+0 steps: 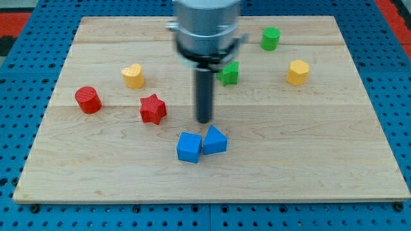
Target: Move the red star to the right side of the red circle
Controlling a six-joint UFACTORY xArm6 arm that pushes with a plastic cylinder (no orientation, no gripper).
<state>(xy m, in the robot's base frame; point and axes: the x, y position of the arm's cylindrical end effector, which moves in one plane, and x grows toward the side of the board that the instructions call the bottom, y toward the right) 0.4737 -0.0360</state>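
- Claw-wise, nothing is showing: the arm is ending in a dark rod, so no spread or pinch can be told.
- My tip (204, 120) is sitting on the counter (334, 167), right of the red star (153, 108), apart from it, just above two touching blue blocks (201, 144).
- Red star is lying right of the red circle (88, 100), near it.
- Yellow heart (133, 76) is sitting above them; a green block (230, 73) is peeking from behind the rod.

My tip (204, 120) down on the board (rod upright, straight beneath the arm's grey housing (207, 25)).
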